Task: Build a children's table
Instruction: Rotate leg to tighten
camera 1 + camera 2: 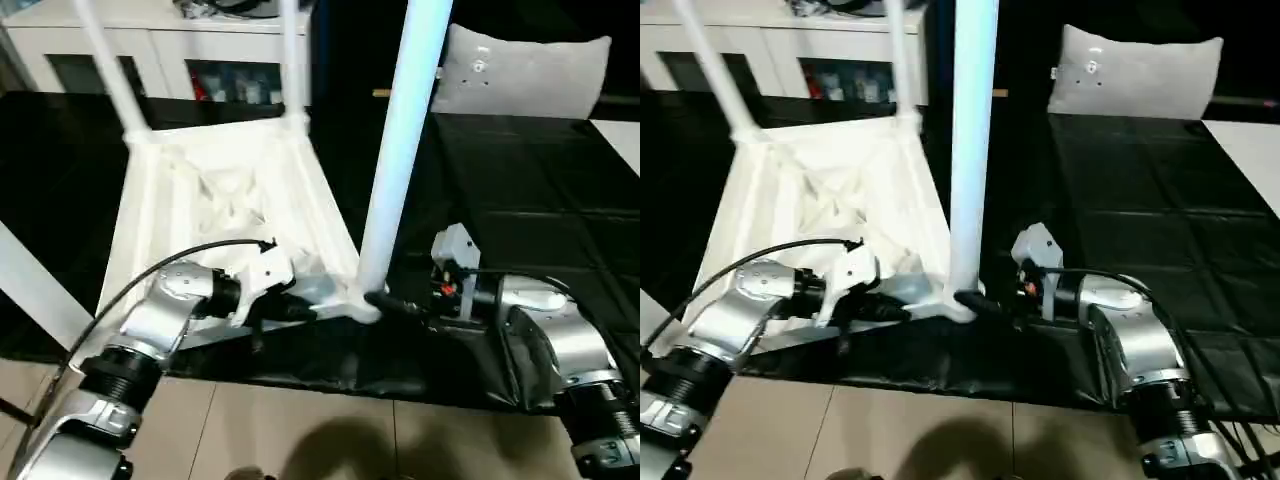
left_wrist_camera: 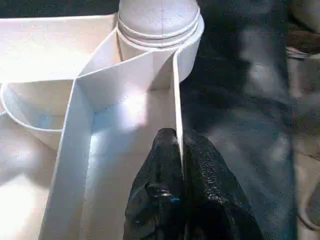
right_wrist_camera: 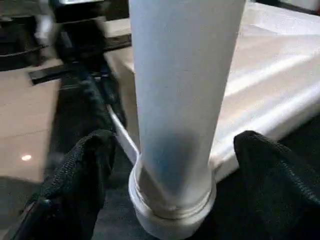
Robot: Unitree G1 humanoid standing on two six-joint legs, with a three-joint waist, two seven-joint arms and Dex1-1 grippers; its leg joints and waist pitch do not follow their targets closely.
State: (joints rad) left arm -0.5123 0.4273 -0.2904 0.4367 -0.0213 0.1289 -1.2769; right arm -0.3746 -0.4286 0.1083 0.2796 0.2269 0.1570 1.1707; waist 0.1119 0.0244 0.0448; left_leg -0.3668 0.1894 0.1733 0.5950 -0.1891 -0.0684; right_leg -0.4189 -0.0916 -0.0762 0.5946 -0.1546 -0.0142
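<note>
Fingers (image 3: 75, 175) astride leg (image 3: 180, 100), black-covered surface (image 1: 520, 200)

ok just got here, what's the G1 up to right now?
It's assembling the white children's table, which lies upside down on the black work surface. The left gripper is shut on a thin rib at the near edge of the underside. The right gripper is open, its fingers either side of the near-right leg, which stands upright in its corner socket. Two far legs also stand in place.
</note>
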